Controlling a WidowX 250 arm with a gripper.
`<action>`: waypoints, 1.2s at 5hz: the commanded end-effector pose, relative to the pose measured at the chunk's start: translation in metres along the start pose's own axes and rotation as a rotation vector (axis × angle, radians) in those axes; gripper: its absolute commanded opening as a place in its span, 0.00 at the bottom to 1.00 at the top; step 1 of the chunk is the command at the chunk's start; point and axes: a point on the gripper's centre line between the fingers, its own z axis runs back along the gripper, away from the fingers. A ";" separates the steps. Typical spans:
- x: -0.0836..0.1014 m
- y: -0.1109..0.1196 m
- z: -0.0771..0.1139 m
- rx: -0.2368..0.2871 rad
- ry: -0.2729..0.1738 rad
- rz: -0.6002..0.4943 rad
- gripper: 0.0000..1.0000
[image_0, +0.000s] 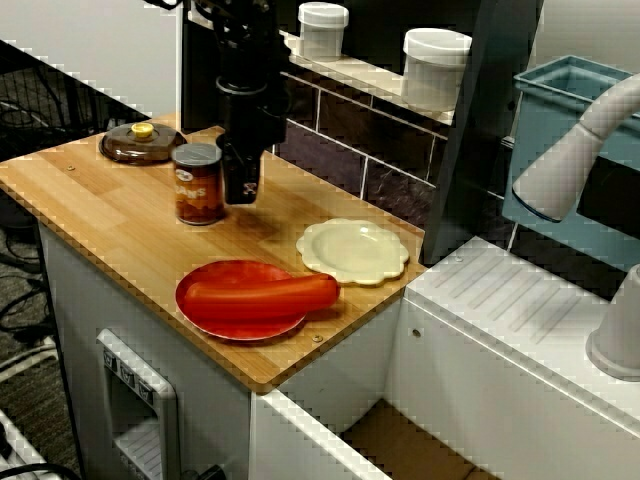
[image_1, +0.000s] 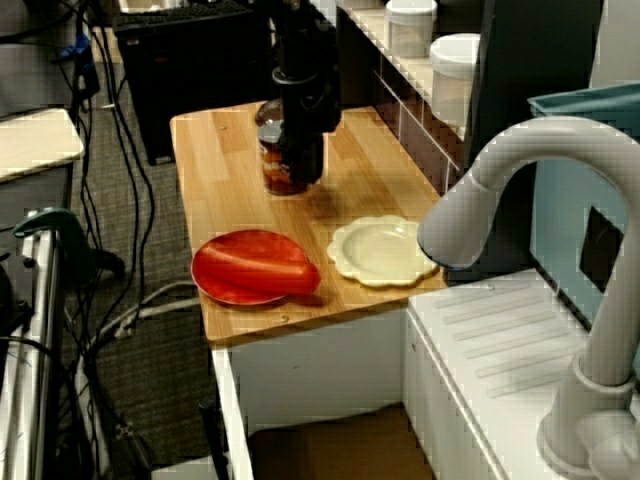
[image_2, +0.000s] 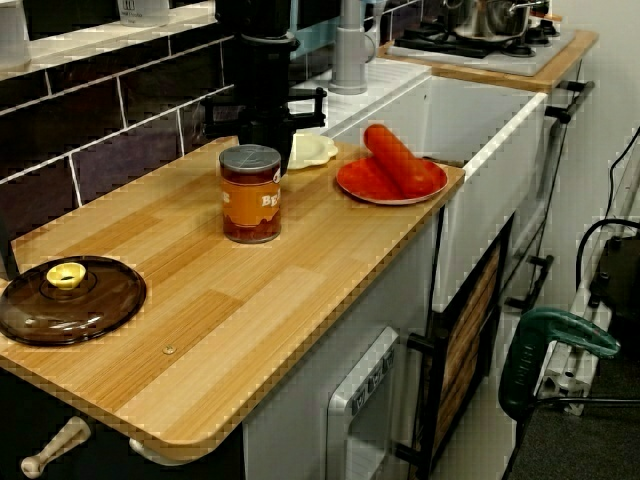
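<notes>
In the view from the counter's front, the nearest thing was a red plate (image_0: 205, 305) at the front edge of the wooden counter (image_0: 110, 215). A long red piece (image_0: 275, 295), shaped like a sausage, lay across it. Just behind, to the right, lay a cream plate (image_0: 352, 250) with a wavy rim.

Farther in stood the can (image_0: 198, 185), near the middle of the counter. It was upright, so its long axis was vertical and its metal top pointed up. The black gripper (image_0: 241, 190) hung just beside the can on the side of the tiled wall (image_0: 340, 125). Its tip reached down near the can's base. I could not tell if they touched. The fingers showed as one dark block, so I could not tell whether they were spread or pressed together.

In the view from the lid end, the can (image_2: 250, 195) had an orange-brown label. Only the white letters "BE" could be read.

In front of the can lay a brown glass lid (image_0: 140, 145), and two white jars (image_0: 322, 28) stood on the shelf.
</notes>
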 end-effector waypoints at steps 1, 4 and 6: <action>-0.025 0.028 0.029 0.085 -0.039 -0.002 0.00; -0.047 0.047 0.019 0.094 0.010 -0.008 0.00; -0.052 0.049 0.020 0.085 0.049 -0.046 0.00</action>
